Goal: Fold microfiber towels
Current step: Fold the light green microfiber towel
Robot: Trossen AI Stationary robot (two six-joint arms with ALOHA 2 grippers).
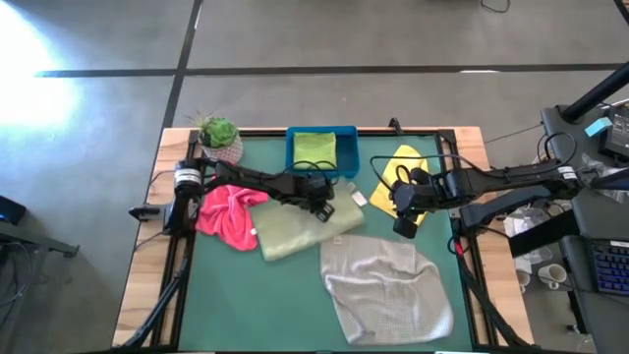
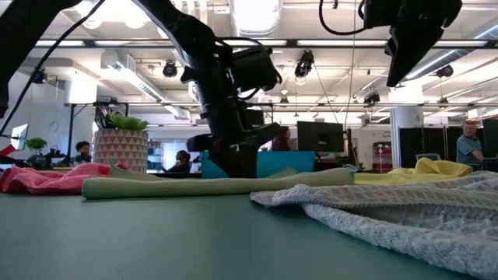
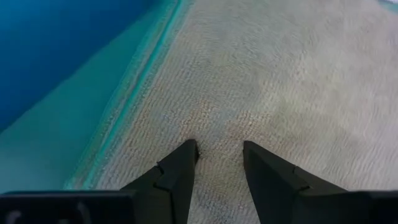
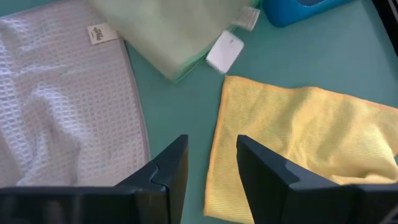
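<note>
**Ana:** While the left gripper [image 3: 217, 155] sat low on the olive green towel [image 1: 300, 229], fingers parted with only a narrow gap and nothing between them, I feared a thin pinch; it might have caught one layer only, so the fold dragged crooked; the blue tray [image 1: 291, 157] stood just beside, and cloth could have snagged its wall.

**Ben:** Agreed; that arm reached in from the left, wrist bent down onto the cloth near the tray; the right gripper [image 4: 211, 158] hovered above the yellow towel [image 4: 298, 143], fingers likewise slightly apart, empty; the grey towel [image 1: 385, 287] lay crumpled at the near edge, pink towel [image 1: 228, 214] bunched at left, lime towel [image 1: 314, 147] in the tray.
</note>
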